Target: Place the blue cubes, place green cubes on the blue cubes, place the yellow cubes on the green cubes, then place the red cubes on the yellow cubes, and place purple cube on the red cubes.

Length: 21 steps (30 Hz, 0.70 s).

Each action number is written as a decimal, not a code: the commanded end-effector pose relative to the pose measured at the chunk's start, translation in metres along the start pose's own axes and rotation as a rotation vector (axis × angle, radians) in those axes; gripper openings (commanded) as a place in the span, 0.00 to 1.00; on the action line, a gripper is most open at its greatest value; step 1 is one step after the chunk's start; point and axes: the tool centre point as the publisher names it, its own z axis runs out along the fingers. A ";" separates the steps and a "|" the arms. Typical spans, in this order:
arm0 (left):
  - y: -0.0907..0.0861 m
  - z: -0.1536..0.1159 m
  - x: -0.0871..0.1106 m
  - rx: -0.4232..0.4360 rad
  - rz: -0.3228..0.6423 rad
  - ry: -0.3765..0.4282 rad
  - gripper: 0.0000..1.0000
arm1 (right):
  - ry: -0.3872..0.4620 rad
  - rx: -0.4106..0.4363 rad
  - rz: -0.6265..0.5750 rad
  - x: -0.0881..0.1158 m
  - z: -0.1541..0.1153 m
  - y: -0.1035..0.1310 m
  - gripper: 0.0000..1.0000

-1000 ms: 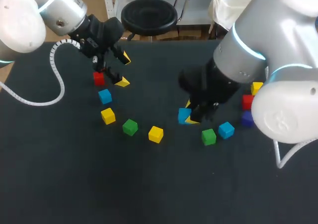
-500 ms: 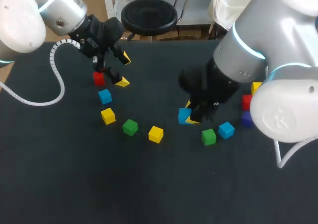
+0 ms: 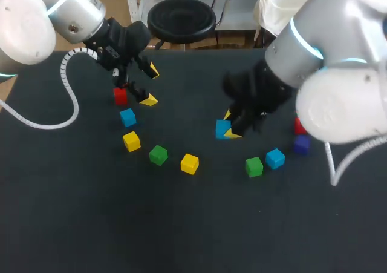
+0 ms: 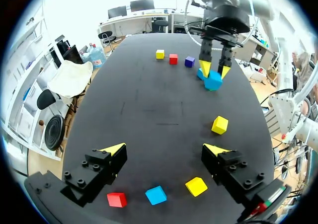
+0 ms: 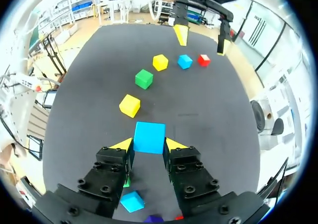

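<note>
My right gripper [image 5: 148, 145] clenched on a blue cube [image 5: 149, 136], cube right of table centre, shifted slightly farther than one second ago, my left gripper [image 4: 164, 149] unmoved, fingers spread, over red cube [image 4: 117, 199] at far left.

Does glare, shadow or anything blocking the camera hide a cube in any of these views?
Head view: table evenly lit, no glare, but the bright white right arm covers one yellow cube and part of a red cube. Left wrist view: that yellow cube shows plainly. Right wrist view: the right jaws, shut on a blue cube, partly hide cubes beneath them.
</note>
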 end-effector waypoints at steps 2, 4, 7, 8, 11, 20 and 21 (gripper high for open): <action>-0.001 0.000 0.000 -0.001 0.001 0.000 1.00 | 0.053 -0.107 0.031 -0.009 0.010 -0.014 0.00; -0.001 0.000 0.000 -0.001 0.001 0.000 1.00 | 0.066 -0.108 0.043 -0.010 0.014 -0.011 0.00; -0.001 0.000 0.000 -0.001 0.001 0.000 1.00 | 0.074 -0.094 0.057 -0.006 0.021 -0.006 0.00; -0.001 0.000 0.000 -0.001 0.001 0.000 1.00 | 0.061 -0.085 0.063 -0.004 0.023 -0.005 0.00; -0.001 0.000 0.000 -0.001 0.001 0.000 1.00 | 0.064 -0.064 0.064 -0.001 0.026 -0.004 0.00; -0.001 0.000 0.000 -0.001 0.001 0.000 1.00 | 0.081 -0.032 0.040 0.003 0.030 -0.014 0.00; -0.001 0.000 0.000 -0.001 0.001 0.000 1.00 | 0.080 -0.025 0.030 0.004 0.031 -0.015 0.00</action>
